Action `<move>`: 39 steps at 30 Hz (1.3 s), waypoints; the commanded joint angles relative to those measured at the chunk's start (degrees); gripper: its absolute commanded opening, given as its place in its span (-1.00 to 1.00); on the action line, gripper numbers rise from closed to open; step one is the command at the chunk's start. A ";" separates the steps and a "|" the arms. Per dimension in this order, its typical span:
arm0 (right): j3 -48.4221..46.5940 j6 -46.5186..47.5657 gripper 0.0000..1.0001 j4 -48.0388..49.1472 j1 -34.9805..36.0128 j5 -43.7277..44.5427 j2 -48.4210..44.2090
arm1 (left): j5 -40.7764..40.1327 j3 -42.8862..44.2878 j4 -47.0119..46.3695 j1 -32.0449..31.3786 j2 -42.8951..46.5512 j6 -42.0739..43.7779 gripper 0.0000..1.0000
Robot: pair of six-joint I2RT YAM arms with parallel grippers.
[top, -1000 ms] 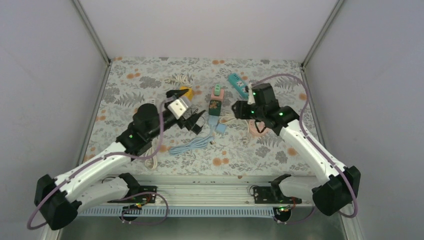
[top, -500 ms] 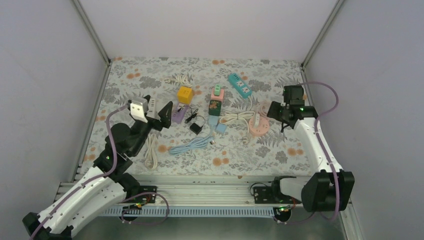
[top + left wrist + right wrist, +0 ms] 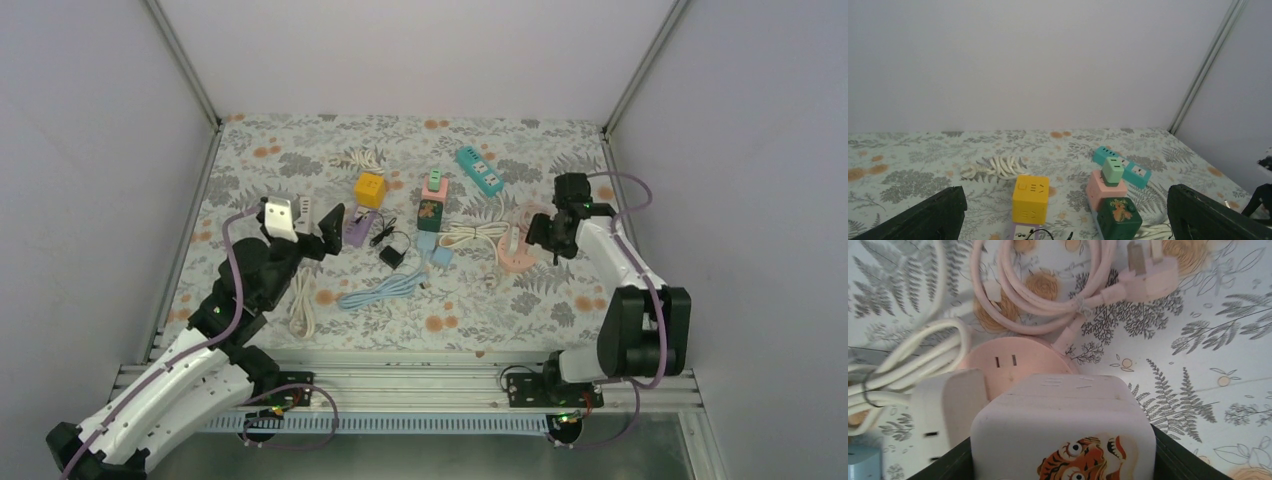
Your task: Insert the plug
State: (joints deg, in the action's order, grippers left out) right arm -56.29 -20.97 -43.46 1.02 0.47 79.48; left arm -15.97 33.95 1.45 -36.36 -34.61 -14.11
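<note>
Right wrist view: the right gripper [image 3: 1063, 465] clamps the tiger-sticker plug [image 3: 1063, 415] at six o'clock of the pink round socket [image 3: 1013, 360], presumably to line up with its slots; the left gripper [image 3: 1066, 210] gapes wide, empty.

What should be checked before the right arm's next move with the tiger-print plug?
1. Tiger plug gripped in right tool: ok.
2. Pink socket has its slots uncovered: ok.
3. Plug prongs lined up with the slots: cannot tell, prongs hidden.
4. White block clear of the socket: not ok, it crowds the left side.
5. Left tool open, holding nothing: ok.
</note>
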 commanded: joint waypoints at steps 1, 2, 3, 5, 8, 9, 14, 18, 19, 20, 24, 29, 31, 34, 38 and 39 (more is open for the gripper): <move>-0.18 1.33 -0.65 1.09 -0.02 -0.87 3.73 | 0.04 0.35 0.31 0.45 0.77 0.83 1.00; -0.56 1.51 -0.65 1.14 -0.03 -0.90 4.12 | 0.32 0.26 0.18 0.49 0.77 0.90 1.00; -0.65 1.73 -0.65 1.35 -0.05 -1.21 4.26 | 0.98 0.16 0.03 0.50 0.77 1.09 1.00; -0.37 2.19 -0.65 1.87 -0.05 -2.27 4.28 | 1.74 0.20 -0.22 0.59 0.76 1.34 1.00; 0.54 2.75 -0.65 2.30 -0.04 -3.94 4.66 | 2.13 0.19 -0.31 0.76 0.77 1.69 1.00; 0.63 2.70 -0.65 2.28 -0.02 -4.49 4.90 | 2.22 0.15 -0.27 0.74 0.83 1.76 1.00; 0.77 2.37 -0.66 1.65 0.06 -5.77 5.23 | 3.11 0.12 -0.15 0.85 0.52 1.80 1.00; 0.04 1.57 -0.70 -0.01 0.04 -6.11 5.06 | 3.19 0.32 -0.06 0.85 0.33 1.97 1.00; -0.22 1.55 -0.70 -0.38 0.08 -5.59 4.92 | 3.32 0.28 -0.05 0.85 0.33 1.98 1.00; -0.42 1.55 -0.70 -0.85 0.11 -5.04 4.78 | 3.34 0.24 -0.06 0.85 0.33 1.98 1.00; -0.88 1.75 -0.70 -2.19 0.06 -3.19 4.42 | 3.80 0.18 -0.20 0.85 0.24 1.98 1.00; -0.94 2.10 -0.71 -1.76 0.12 -4.69 4.03 | 3.87 0.34 -0.07 0.85 -0.08 1.94 1.00; -1.17 2.40 -0.71 -1.27 0.04 -6.48 3.34 | 3.94 0.36 0.08 0.85 -0.09 1.98 1.00; -1.10 2.66 -0.71 -0.80 0.09 -9.20 2.76 | 3.96 0.39 0.12 0.85 -0.10 2.00 1.00; -1.53 0.96 -0.72 -1.54 0.05 -3.97 2.63 | 4.10 0.39 0.13 0.85 -0.22 2.07 1.00; -1.85 0.63 -0.73 -1.76 0.08 -2.31 2.53 | 4.05 0.35 0.12 0.85 -0.27 2.07 1.00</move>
State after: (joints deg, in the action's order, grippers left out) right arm -56.64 -19.20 -42.52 1.04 -4.64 83.92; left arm -12.82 33.95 1.50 -35.75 -34.92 -12.64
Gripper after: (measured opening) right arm 0.622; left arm 0.999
